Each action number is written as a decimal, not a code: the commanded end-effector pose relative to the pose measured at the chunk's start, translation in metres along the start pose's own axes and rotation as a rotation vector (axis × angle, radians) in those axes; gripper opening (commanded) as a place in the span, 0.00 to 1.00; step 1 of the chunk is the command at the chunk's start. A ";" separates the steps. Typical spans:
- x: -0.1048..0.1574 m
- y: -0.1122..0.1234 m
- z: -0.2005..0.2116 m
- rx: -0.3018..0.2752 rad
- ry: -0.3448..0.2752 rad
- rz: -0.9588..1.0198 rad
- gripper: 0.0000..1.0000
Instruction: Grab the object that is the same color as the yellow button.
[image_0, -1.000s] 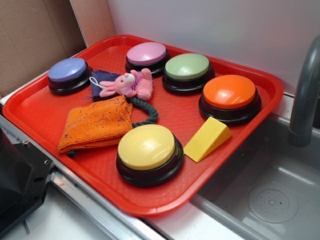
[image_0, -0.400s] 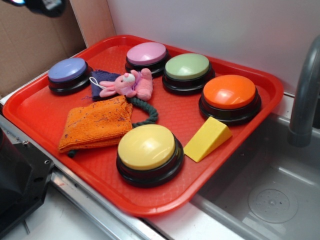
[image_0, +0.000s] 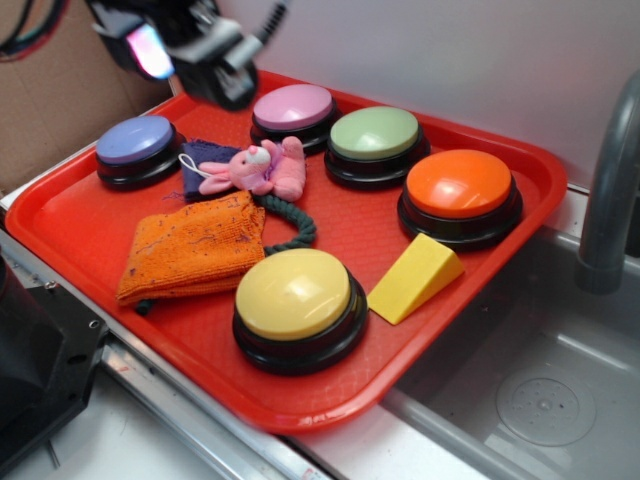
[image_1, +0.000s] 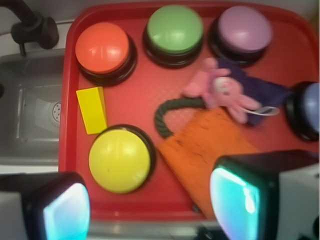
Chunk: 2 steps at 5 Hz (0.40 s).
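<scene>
The red tray (image_0: 90, 230) is sitting with its near-right corner overhanging the sink basin (image_0: 540, 400), and the yellow wedge block (image_0: 414, 278) is lying flat near that right rim, just beside the yellow button (image_0: 294, 297) and in front of the orange button (image_0: 460, 186), apart from both. Bare tray floor is lying open around the wedge on its rim side and toward the tray's middle. The hand (image_0: 215, 55) is hanging high over the tray's far-left corner, well apart from the wedge, and its two pads (image_1: 237, 197) are standing wide apart with nothing between them. The green button (image_0: 375, 135), pink-purple button (image_0: 293, 108), blue button (image_0: 135, 140), pink plush rabbit (image_0: 255, 168), orange cloth (image_0: 195, 245) and dark rope loop (image_0: 295, 225) are crowding the space between. The grey faucet (image_0: 610, 190) is rising at the right edge.
</scene>
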<state>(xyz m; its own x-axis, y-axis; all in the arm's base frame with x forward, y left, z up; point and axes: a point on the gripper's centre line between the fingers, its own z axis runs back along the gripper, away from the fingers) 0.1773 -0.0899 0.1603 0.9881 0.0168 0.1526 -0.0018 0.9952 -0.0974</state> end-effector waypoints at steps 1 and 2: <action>0.029 -0.028 -0.044 -0.008 -0.047 0.023 1.00; 0.039 -0.042 -0.068 -0.035 -0.030 -0.005 1.00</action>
<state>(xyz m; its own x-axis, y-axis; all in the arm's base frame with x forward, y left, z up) 0.2170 -0.1296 0.0895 0.9914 0.0229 0.1287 -0.0100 0.9949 -0.1003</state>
